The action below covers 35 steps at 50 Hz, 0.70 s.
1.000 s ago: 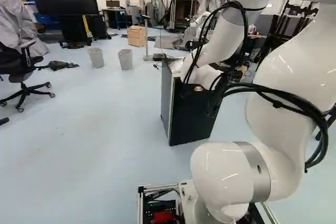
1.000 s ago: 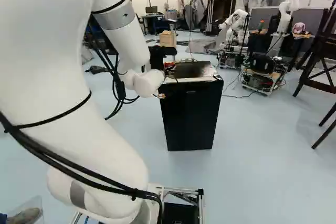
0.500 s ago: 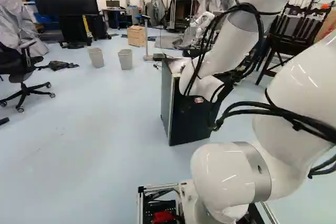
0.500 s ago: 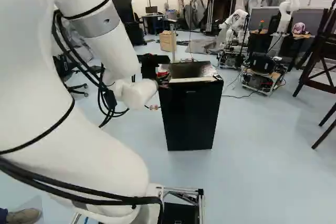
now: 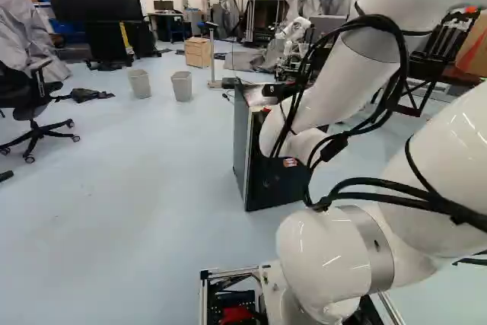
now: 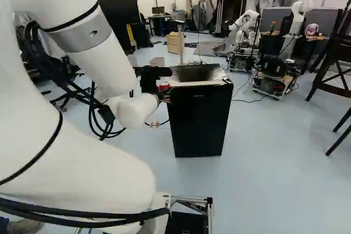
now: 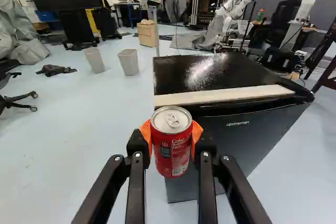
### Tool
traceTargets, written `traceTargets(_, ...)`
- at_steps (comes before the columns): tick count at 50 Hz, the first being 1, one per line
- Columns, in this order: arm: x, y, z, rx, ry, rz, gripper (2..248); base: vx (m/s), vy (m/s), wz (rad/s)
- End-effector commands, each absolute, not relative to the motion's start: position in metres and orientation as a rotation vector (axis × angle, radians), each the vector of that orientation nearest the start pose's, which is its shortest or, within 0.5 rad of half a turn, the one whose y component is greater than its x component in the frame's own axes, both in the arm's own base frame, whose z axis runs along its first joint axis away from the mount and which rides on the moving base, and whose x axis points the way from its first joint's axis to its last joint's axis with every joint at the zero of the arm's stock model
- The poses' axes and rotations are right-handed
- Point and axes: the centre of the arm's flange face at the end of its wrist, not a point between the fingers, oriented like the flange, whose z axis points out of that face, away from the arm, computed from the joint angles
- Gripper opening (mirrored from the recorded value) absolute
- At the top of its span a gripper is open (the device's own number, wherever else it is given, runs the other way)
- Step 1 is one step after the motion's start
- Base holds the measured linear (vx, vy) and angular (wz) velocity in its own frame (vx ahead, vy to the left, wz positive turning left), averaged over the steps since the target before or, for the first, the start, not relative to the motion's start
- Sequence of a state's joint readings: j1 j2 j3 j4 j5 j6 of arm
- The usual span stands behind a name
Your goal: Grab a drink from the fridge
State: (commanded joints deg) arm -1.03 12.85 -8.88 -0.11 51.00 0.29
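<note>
In the right base view my gripper [image 6: 164, 96] is at the near left upper corner of the black fridge [image 6: 199, 119], with a bit of the red can [image 6: 163, 87] showing by it. The wrist view has the gripper [image 7: 171, 139] shut on that red soda can [image 7: 171, 148], an orange pad on each side. The can is upright, its silver top and unopened-looking tab in sight. Beyond it stands the fridge [image 7: 236, 135], its door closed. From the left base view, the arm covers most of the gripper and part of the fridge [image 5: 242, 146].
A pale strip [image 7: 226, 96] lies along the fridge top's front edge. Two grey bins [image 5: 182, 86], a wooden drawer unit [image 5: 198, 52] and an office chair [image 5: 36, 112] stand farther off to the left. Another robot [image 6: 245, 26] is behind the fridge; dark wooden chairs [image 6: 335, 61] are at the right.
The arm has swung left and lower in the right base view, carrying the can with the gripper. More of the fridge top shows. The base has not moved.
</note>
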Motion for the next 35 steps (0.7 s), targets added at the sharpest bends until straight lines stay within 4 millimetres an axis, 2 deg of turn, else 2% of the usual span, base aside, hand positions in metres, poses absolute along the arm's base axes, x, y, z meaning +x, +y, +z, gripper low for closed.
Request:
traceTargets(17,0.277,-0.001,0.369,-2.552,0.007,-1.835,94,0.0,0.0,0.0)
traceTargets(35,0.27,0.0,0.366,-2.558,0.0,-1.824,94,0.0,0.0,0.0)
